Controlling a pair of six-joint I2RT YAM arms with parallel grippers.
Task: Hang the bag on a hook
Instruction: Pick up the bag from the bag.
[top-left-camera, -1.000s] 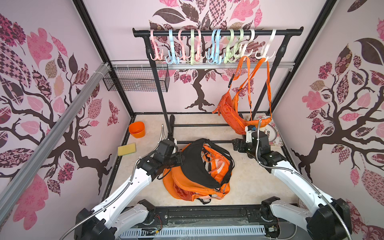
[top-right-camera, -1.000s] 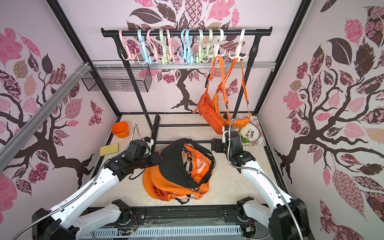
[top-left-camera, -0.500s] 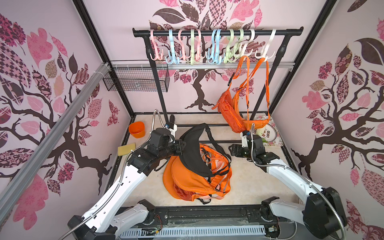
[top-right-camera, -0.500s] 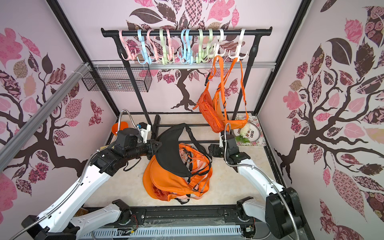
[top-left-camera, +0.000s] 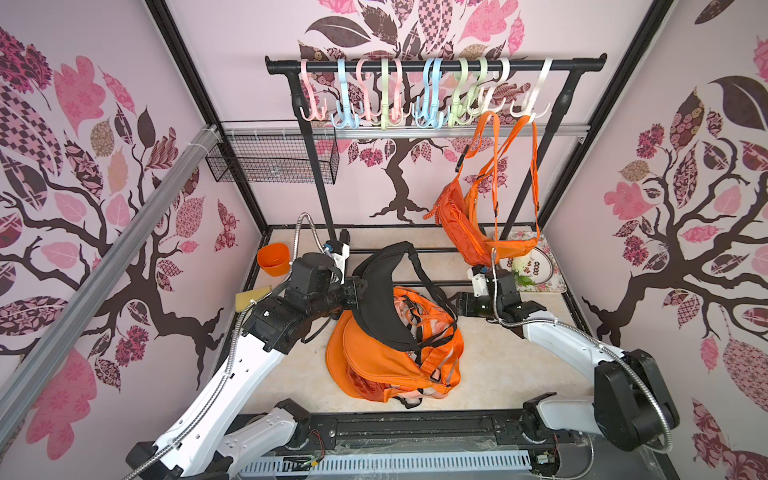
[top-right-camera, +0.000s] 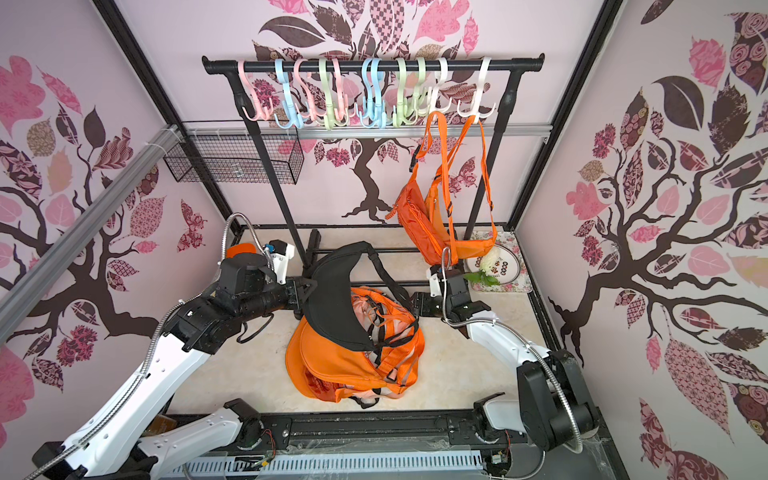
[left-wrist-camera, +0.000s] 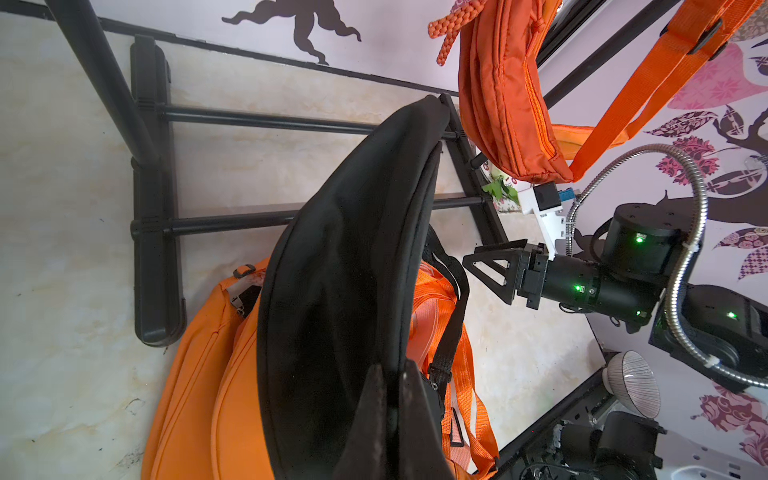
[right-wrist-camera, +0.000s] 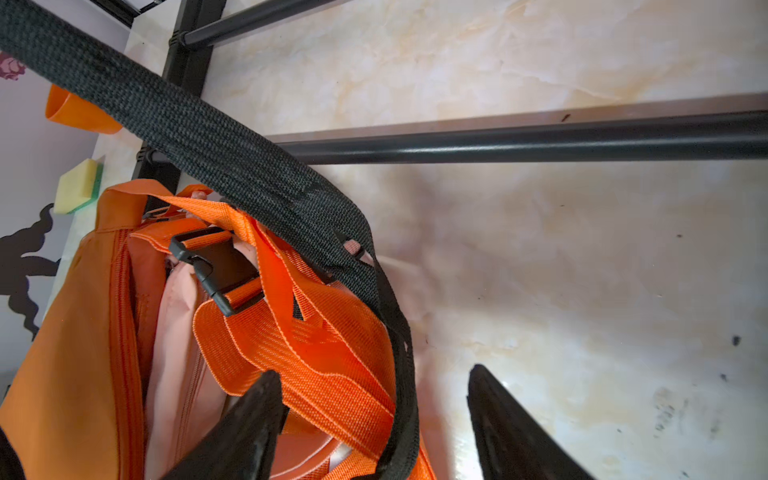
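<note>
My left gripper (top-left-camera: 356, 291) (left-wrist-camera: 390, 370) is shut on the edge of a black bag (top-left-camera: 382, 299) (top-right-camera: 332, 299) (left-wrist-camera: 340, 270), which is lifted and tilted over a pile of orange bags (top-left-camera: 386, 365). The bag's black strap (right-wrist-camera: 232, 166) (top-left-camera: 424, 274) trails to the right. It runs down between the fingers of my open right gripper (right-wrist-camera: 374, 374) (top-left-camera: 457, 303), together with orange webbing. Pastel hooks (top-left-camera: 415, 95) hang on the black rail (top-left-camera: 436, 65) at the back. Two orange bags (top-left-camera: 465, 220) hang from the white hooks at the rail's right end.
The rack's floor bars (top-left-camera: 440, 250) lie just behind the pile. An orange cup (top-left-camera: 273, 258) and a yellow sponge (top-left-camera: 251, 296) sit at the left. A wire basket (top-left-camera: 272, 160) is on the back wall, a floral plate (top-left-camera: 536, 266) at the back right.
My left gripper has raised the black bag off the pile, up and toward the back. My right gripper has slid left to the strap and its jaws have narrowed a little.
</note>
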